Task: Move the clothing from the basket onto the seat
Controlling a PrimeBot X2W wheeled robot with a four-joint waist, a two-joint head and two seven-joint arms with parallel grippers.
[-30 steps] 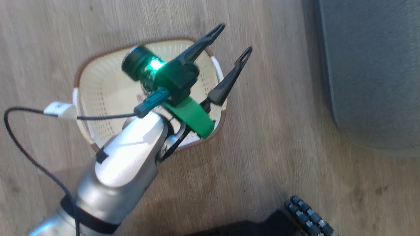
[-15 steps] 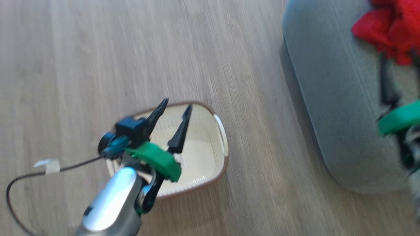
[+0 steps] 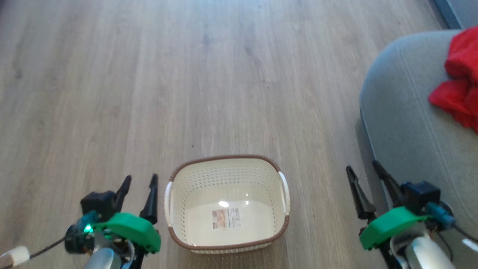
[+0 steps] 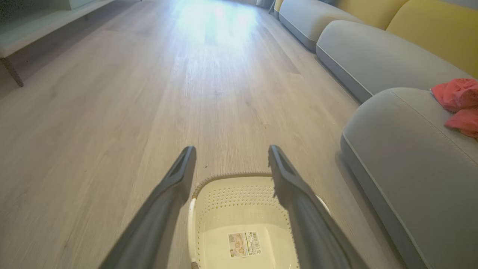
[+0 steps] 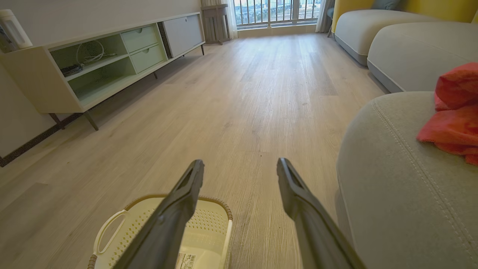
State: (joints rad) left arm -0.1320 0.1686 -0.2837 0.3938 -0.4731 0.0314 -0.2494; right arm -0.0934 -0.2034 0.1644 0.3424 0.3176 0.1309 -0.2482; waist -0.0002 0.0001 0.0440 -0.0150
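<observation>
Two grippers sit at the bottom corners of the head view, both with fingers spread wide and nothing between them. The left gripper [image 3: 141,177] is just beside the left side of the basket [image 3: 227,157]. Half a second ago it hung over the basket itself, so it's off to the side now. The right gripper [image 3: 361,166] is over the floor [image 3: 186,74], right by the front edge of the seat [image 3: 403,123]. Half a second ago it was a blurry shape up over the seat, close to the red stuff. The whole view has swung round too, so that's the camera moving, not the basket.

Counting: one basket, upright on the floor between the grippers, with two white handles [image 3: 284,185] and one label [image 3: 226,218] on its bottom. There's nothing else in it, same as a second ago. One heap of red clothing [image 3: 459,89] lies on the seat, well apart from the basket. Can't tell how many pieces are in the heap.

Further back, the left wrist view shows two more grey sofa seats [image 4: 373,56] in a row. The right wrist view has one long low cabinet [image 5: 101,71] against the left wall.
</observation>
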